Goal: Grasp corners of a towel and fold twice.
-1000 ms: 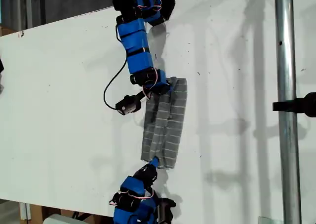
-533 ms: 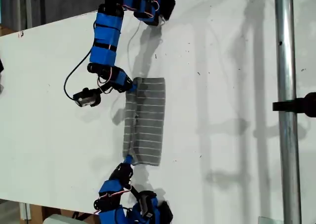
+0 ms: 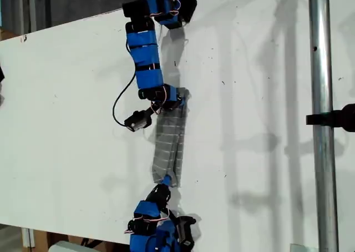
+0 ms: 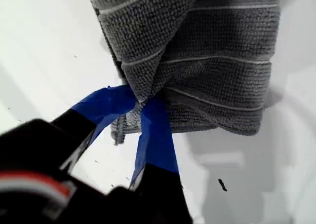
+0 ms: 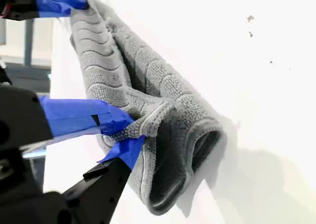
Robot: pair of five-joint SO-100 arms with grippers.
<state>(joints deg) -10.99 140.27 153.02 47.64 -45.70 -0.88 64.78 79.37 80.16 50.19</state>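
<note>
Both grippers (image 4: 140,103) (image 5: 129,132) are pinching towel (image 3: 169,144) corners, jaws pressed together; the bunched cloth risks slipping free or folding crooked.

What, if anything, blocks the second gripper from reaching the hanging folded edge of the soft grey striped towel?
Probably not reachable now: my second gripper is shut on a corner of the soft grey striped towel and would have to release first. Nothing else seems to block it.
</note>
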